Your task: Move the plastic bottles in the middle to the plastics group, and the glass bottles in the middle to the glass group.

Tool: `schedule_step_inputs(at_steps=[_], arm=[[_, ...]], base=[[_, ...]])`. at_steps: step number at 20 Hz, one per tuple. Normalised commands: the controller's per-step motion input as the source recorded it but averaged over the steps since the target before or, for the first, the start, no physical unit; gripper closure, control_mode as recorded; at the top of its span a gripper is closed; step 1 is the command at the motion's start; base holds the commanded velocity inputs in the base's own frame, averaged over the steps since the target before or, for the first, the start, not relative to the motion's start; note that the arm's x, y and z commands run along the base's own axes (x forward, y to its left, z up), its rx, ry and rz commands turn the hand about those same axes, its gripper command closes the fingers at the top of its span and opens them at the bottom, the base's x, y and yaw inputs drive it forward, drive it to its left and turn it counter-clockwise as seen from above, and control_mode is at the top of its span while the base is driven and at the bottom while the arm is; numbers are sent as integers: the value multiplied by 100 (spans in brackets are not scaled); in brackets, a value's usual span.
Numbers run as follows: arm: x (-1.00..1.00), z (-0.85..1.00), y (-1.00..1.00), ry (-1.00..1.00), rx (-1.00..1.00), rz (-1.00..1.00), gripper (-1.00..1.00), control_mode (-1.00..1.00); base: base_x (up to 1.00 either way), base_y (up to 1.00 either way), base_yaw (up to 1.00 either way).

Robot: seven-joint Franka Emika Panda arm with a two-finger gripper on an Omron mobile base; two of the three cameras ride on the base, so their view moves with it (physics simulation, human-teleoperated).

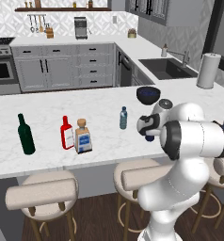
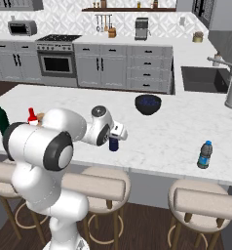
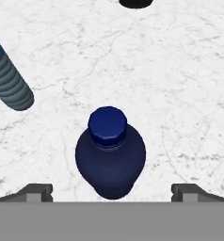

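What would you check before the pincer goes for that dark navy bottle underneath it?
1. Pincer open wide: ok.
2. Dark navy bottle centred between the fingertips: ok.
3. Bottle upright with cap on: ok.
4. Slim pale bottle clear of the fingers: ok, it stands off to one side.
5. Fingers low enough to close on the body: cannot tell.
6. Blue labelled bottle with free marble counter beside it: ok.

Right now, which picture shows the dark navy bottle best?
The hand view: the dark navy bottle sits whole, seen from above, between the open pincer tips. The right base view shows just its lower part under the hand; the left base view only a sliver.
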Motion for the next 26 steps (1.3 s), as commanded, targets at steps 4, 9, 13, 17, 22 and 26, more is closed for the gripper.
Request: schedule_step_inputs(at_steps=[4, 9, 13, 17, 22, 26], arm=[[12, -7, -2, 0, 0, 0, -100, -100], [9, -2, -1, 0, 0, 0, -100, -100], [4, -2, 0, 0, 0, 0, -100, -100], [7, -4, 0, 0, 0, 0, -100, -100], [8, -5, -1, 0, 0, 0, -100, -100], [6, -5, -3, 0, 0, 0, -100, -100]], base=[[0, 0, 0], [0, 0, 0], [0, 0, 0], [0, 0, 0], [0, 0, 0], [0, 0, 0]])
